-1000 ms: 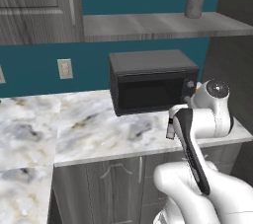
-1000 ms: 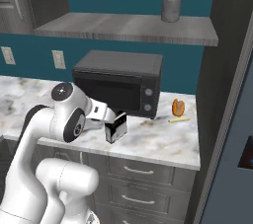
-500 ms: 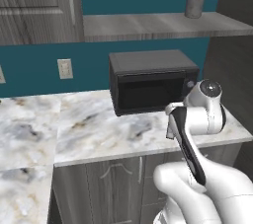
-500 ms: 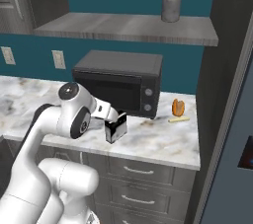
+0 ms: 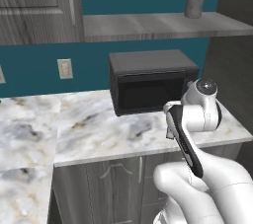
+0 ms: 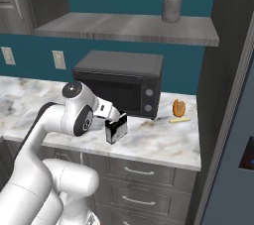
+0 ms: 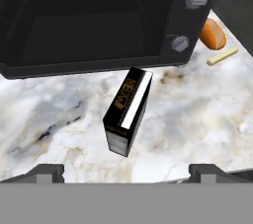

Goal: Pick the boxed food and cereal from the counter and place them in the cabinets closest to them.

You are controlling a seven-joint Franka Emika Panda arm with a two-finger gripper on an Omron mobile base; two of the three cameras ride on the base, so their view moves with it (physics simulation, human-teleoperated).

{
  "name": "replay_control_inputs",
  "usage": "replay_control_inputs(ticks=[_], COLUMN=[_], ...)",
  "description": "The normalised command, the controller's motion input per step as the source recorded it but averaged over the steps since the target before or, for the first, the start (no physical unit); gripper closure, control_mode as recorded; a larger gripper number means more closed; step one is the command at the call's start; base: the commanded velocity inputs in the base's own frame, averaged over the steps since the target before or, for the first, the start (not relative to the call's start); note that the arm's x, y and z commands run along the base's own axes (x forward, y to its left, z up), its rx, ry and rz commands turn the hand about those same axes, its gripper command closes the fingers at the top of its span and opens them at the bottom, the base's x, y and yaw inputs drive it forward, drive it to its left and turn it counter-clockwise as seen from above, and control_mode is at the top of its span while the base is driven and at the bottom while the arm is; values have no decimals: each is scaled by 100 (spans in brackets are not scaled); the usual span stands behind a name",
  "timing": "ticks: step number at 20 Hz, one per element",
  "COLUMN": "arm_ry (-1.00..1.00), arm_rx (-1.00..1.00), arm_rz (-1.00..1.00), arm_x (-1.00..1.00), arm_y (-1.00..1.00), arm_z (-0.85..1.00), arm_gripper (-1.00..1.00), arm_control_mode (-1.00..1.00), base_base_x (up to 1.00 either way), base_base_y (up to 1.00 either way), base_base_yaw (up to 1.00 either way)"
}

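From the left base view, the white arm bends over the marble counter (image 5: 99, 129) in front of the black microwave (image 5: 150, 80), with a grey jar (image 5: 195, 0) up on the shelf. From the right base view, the boxed food (image 6: 116, 130) stands upright on the counter just before the microwave, the arm's wrist reaching close beside it; a bread roll (image 6: 178, 107) lies near the wall. In the hand view, the gripper (image 7: 126, 171) hangs above the box with jaws spread wide, holding nothing.
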Motion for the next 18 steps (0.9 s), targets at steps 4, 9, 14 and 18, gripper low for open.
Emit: replay_control_inputs(ticks=[4, 9, 14, 18], arm_ry=[0, 0, 0, 0], arm_rx=[0, 0, 0, 0], arm_rz=[0, 0, 0, 0], arm_x=[0, 0, 0, 3], arm_y=[0, 0, 0, 0], arm_z=[0, -5, -27, -26], arm_gripper=[-100, -100, -100, -100], arm_control_mode=[-100, -100, -100, -100], base_base_x=[0, 0, 0, 0], base_base_y=[0, 0, 0, 0], base_base_yaw=[0, 0, 0, 0])
